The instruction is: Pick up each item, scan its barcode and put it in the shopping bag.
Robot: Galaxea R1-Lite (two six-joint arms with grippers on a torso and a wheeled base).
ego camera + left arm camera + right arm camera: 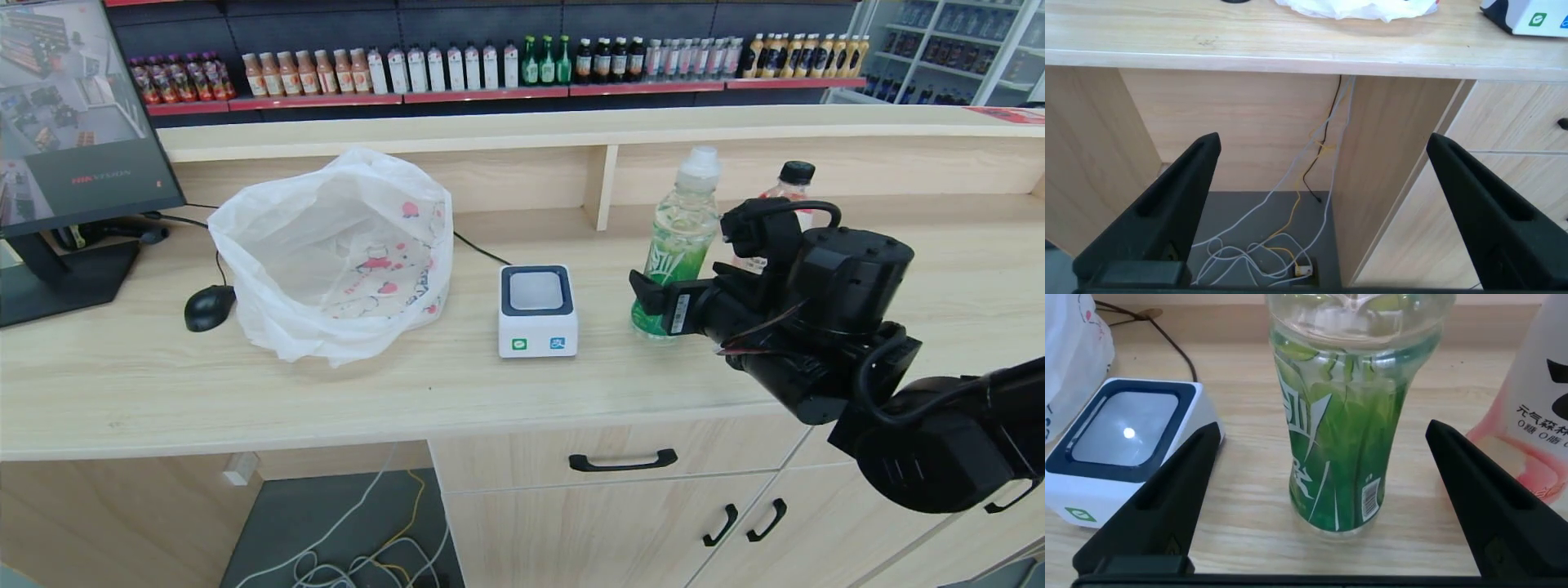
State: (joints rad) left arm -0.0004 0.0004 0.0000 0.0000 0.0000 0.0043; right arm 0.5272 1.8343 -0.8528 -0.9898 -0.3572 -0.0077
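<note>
– Right gripper [1323,434] is spread wide with nothing in it yet. We have the green bottle [1337,449] standing upright on the counter [457,376] between its fingers, and neither finger touches it.
– Then we should ease in and close round the waist, below the shoulder (the plastic looks thin, so gently).
– Agreed. We keep the barcode [1370,494], low on the label, clear of both fingers, ready for the scanner [537,309] just beside the bottle.
– And we mind the pink bottle [785,204] close behind.
</note>
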